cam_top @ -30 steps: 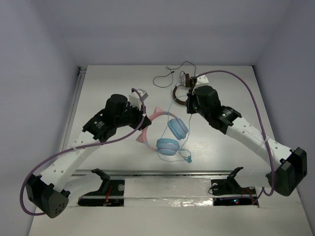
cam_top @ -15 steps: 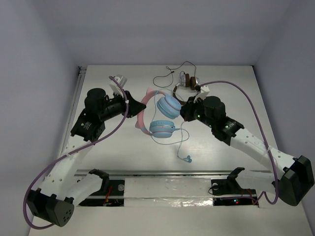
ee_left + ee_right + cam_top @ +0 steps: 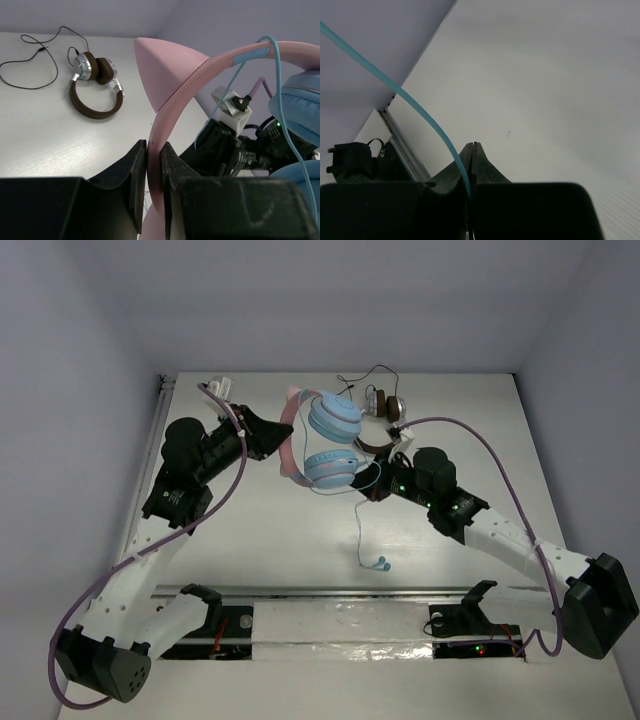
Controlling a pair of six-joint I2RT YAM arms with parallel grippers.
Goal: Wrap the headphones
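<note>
The headphones have light blue ear cups and a pink headband with a pink cat ear. They hang above the table at mid-back. My left gripper is shut on the pink headband, its jaws clamped on the band. My right gripper is shut on the thin light blue cable, just right of the lower ear cup. The cable drops from there to its plug on the table.
Brown headphones with a dark cable lie at the back of the table, just behind my right gripper; they also show in the left wrist view. A metal rail runs along the near edge.
My left gripper has lifted the headphones up and toward the back. My right gripper has moved forward and left along the cable. The plug has stayed near the front of the table.
</note>
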